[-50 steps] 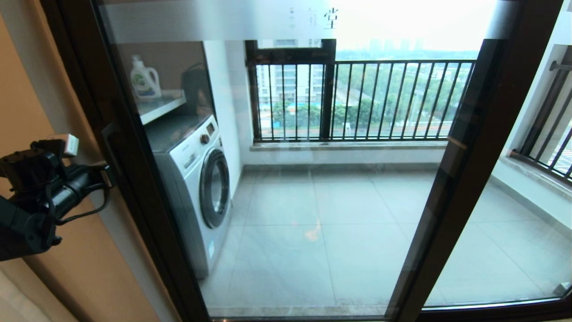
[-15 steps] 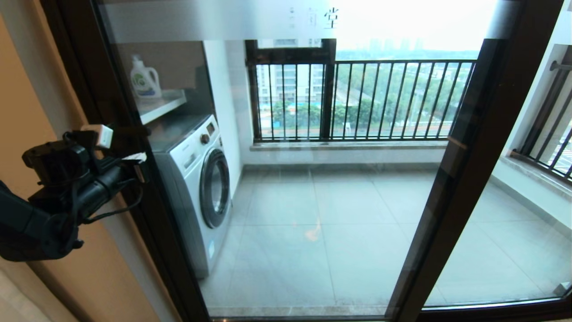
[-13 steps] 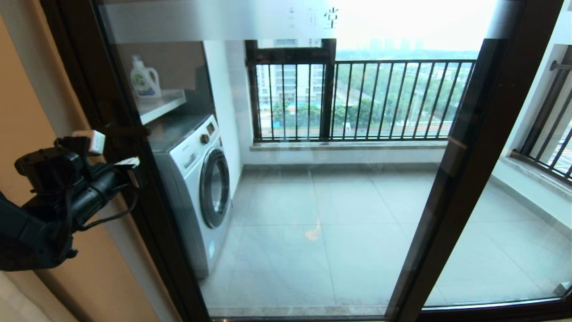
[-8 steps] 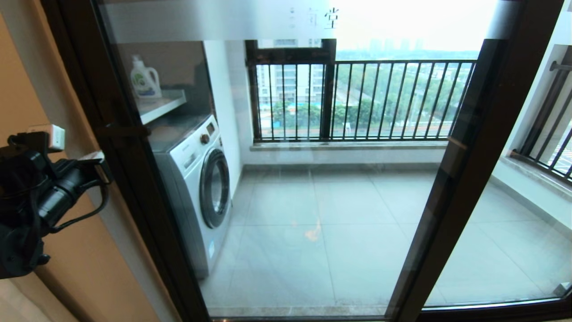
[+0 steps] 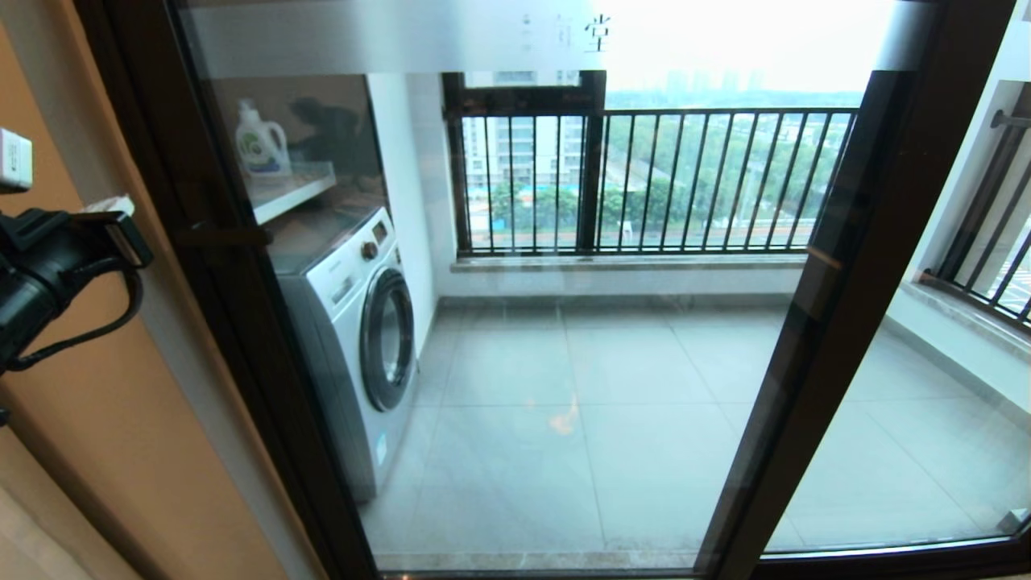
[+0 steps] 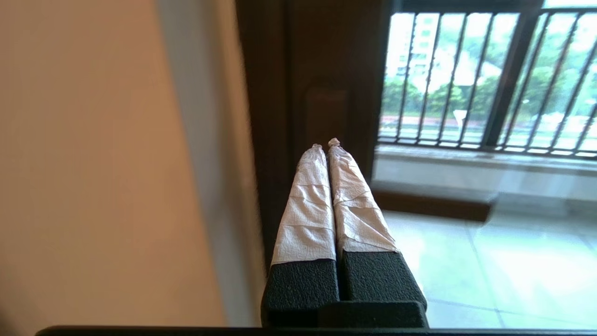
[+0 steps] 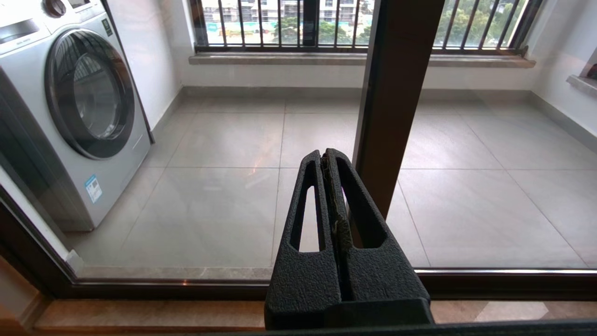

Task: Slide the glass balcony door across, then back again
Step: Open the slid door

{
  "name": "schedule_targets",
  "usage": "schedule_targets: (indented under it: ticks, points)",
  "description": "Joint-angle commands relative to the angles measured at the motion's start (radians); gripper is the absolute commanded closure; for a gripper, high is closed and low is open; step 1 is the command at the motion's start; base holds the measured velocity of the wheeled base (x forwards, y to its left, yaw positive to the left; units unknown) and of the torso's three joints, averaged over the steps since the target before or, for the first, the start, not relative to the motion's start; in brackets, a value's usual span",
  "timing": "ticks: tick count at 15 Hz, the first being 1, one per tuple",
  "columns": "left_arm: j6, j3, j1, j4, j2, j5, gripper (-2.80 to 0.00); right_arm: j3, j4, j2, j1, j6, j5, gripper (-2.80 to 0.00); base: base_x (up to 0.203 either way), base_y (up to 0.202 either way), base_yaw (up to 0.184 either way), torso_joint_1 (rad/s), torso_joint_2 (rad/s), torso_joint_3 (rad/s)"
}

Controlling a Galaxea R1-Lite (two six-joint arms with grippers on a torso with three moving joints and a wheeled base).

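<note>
Beyond the glass lies a tiled balcony, grey under a hazy sky. Left claw point(image 5: 121, 229) hangs at the left edge of the head view, in front of the orange wall point(image 5: 105, 435). Its taped fingers point(image 6: 308, 205) are clenched together on nothing and, in the wrist view, aim at the door's dark left frame. It is near the handle point(image 5: 221, 236) but clear of it, touching neither handle nor frame. The handle sits on the left stile of the door point(image 5: 564, 362), and that stile stands hard against the jamb by the wall. The pane fills the opening from there to the brown stile on the right point(image 5: 838, 266), with the frosted strip point(image 5: 387, 36) across its top. Through it show a washer point(image 5: 354, 322), a detergent bottle point(image 5: 262, 145) on a shelf above it, and the railing point(image 5: 644, 177). Right claw point(image 7: 326, 156) is out of the head view; its own camera shows it clenched and empty, low before the glass, facing the right stile. Judging by the door at its left end and the claw standing free, no slide is under way; these views alone do not settle whether the slide across has yet to begin or the return is done. If the slide is still to come, the left claw must reach the handle or the stile edge, hook or press there, and push steadily to the right along the track, kept level so it does not slip off.
</note>
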Motion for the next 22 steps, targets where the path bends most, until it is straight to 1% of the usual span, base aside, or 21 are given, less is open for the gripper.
schedule_targets:
  ticks: [1,4,5,6,9,11,14,16,18,20,22]
  points:
    - [0.003,-0.085,-0.051,0.063,-0.005,-0.003,0.0,0.009,0.0,-0.001,0.0,-0.001,0.001,0.0,0.0,0.0,0.0,0.0,0.0,0.0]
    - [0.002,-0.182,-0.129,0.102,0.071,0.004,0.0,0.009,0.0,-0.001,0.0,-0.001,0.001,0.0,0.0,0.0,0.0,0.0,0.0,0.0]
    - [0.002,-0.192,-0.15,0.104,0.098,0.006,0.0,0.009,0.0,-0.001,0.0,-0.001,0.001,0.0,0.0,0.0,0.0,0.0,0.0,0.0]
    - [0.002,-0.196,-0.167,0.103,0.13,0.007,0.0,0.009,0.0,-0.001,0.0,-0.001,0.001,0.0,0.0,0.0,0.0,0.0,0.0,0.0]
    - [0.003,-0.223,-0.186,0.094,0.243,0.017,0.0,0.009,0.0,-0.001,0.0,-0.001,0.001,0.0,0.0,0.0,0.0,0.0,0.0,0.0]
    - [0.004,-0.234,-0.185,0.093,0.297,0.027,0.0,0.009,0.0,-0.001,0.0,-0.001,0.001,0.0,0.0,0.0,0.0,0.0,0.0,0.0]
    - [0.005,-0.234,-0.152,0.092,0.342,0.036,0.0,0.009,0.0,-0.001,0.0,-0.001,0.001,0.0,0.0,0.0,0.0,0.0,0.0,0.0]
    - [0.002,-0.208,-0.144,0.088,0.352,0.039,0.0,0.011,0.0,-0.001,0.0,-0.001,0.001,0.0,0.0,0.0,0.0,0.0,0.0,0.0]
    - [0.003,-0.172,-0.144,0.037,0.36,0.037,0.0,0.009,0.0,-0.001,0.0,-0.001,0.001,0.0,0.0,0.0,0.0,0.0,0.0,0.0]
    - [0.009,-0.148,-0.144,-0.053,0.39,0.039,0.0,0.009,0.0,-0.001,0.0,-0.001,0.001,0.0,0.0,0.0,0.0,0.0,0.0,0.0]
    - [0.02,-0.116,-0.136,-0.096,0.396,0.039,0.0,0.009,0.0,-0.001,0.0,-0.001,0.001,0.0,0.0,0.0,0.0,0.0,0.0,0.0]
